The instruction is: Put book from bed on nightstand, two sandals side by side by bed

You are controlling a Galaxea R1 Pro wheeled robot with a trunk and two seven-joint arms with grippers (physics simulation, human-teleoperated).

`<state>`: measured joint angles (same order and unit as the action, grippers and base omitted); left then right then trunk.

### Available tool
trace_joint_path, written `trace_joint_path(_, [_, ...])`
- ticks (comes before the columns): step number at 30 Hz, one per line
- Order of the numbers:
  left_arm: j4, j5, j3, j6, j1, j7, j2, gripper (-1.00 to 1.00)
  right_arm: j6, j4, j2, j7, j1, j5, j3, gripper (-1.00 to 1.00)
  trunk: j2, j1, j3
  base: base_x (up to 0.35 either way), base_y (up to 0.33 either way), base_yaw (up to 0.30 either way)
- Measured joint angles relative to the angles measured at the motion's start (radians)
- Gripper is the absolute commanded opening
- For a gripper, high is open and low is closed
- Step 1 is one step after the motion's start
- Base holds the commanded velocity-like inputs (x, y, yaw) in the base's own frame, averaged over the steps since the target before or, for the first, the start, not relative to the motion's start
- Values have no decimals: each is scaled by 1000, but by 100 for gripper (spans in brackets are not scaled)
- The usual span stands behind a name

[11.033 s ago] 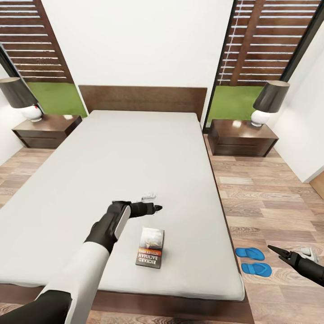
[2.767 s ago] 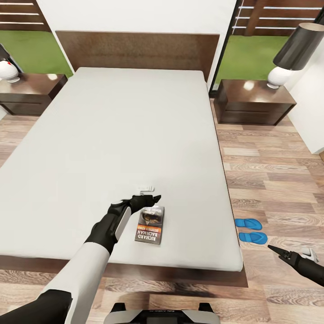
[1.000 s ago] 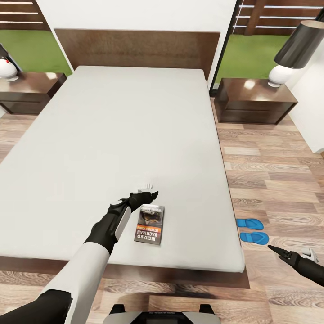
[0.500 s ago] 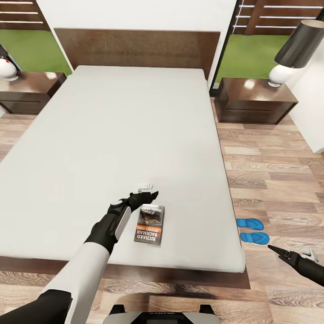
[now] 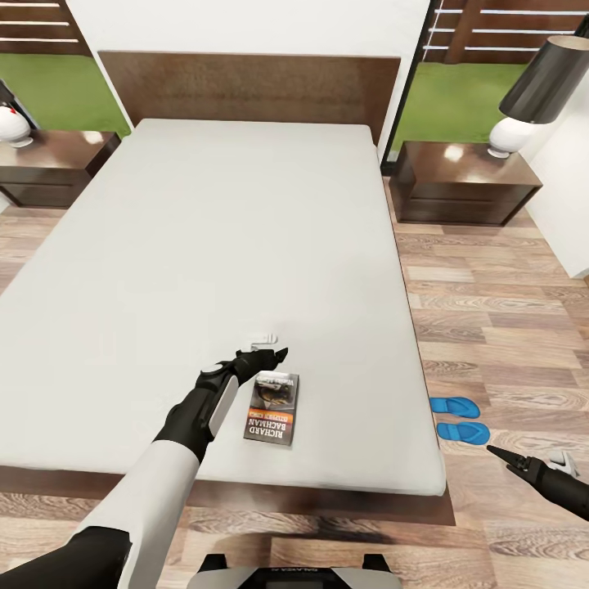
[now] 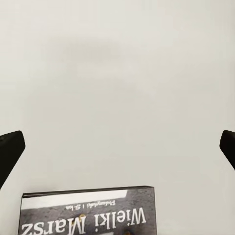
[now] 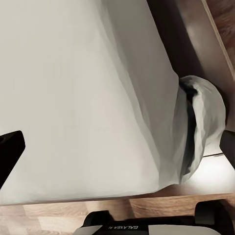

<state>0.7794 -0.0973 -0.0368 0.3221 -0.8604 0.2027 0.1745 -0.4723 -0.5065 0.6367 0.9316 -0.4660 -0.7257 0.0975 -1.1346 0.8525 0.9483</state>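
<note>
The book (image 5: 272, 407) lies flat on the grey mattress of the bed (image 5: 245, 229), close to the foot end. My left gripper (image 5: 272, 344) hovers open just past the book's far edge, holding nothing. In the left wrist view the book's (image 6: 88, 213) upper edge shows below the wide-apart fingertips (image 6: 10, 149). The two sandals (image 5: 454, 405) (image 5: 462, 432) sit side by side on the floor right of the bed. My right gripper (image 5: 523, 460) is low at the right, open and empty, near the sandals. One nightstand (image 5: 462, 184) stands right of the headboard and another nightstand (image 5: 53, 159) left of it.
A lamp (image 5: 532, 90) with a dark shade stands on the right nightstand, and another lamp (image 5: 12, 127) on the left one. A white wall (image 5: 564, 213) closes the right side. The right wrist view looks along the mattress corner (image 7: 196, 127) and my base (image 7: 122, 225).
Since the oldest frame the camera has moved nearer and tilted down, and my left gripper has come close to the book's far edge. Over the last second nothing has moved.
</note>
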Motion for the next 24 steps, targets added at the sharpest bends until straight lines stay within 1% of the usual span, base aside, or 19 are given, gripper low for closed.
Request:
trace_joint_path(22, [-1, 0, 0, -1, 0, 0, 0, 100, 0, 0, 0, 0, 0, 0, 0, 100, 0, 0, 0, 0, 0, 0])
trace_joint_path(24, [0, 0, 0, 0, 0, 0, 0, 100, 0, 0, 0, 0, 0, 0, 0, 100, 14, -8, -6, 0, 0, 0])
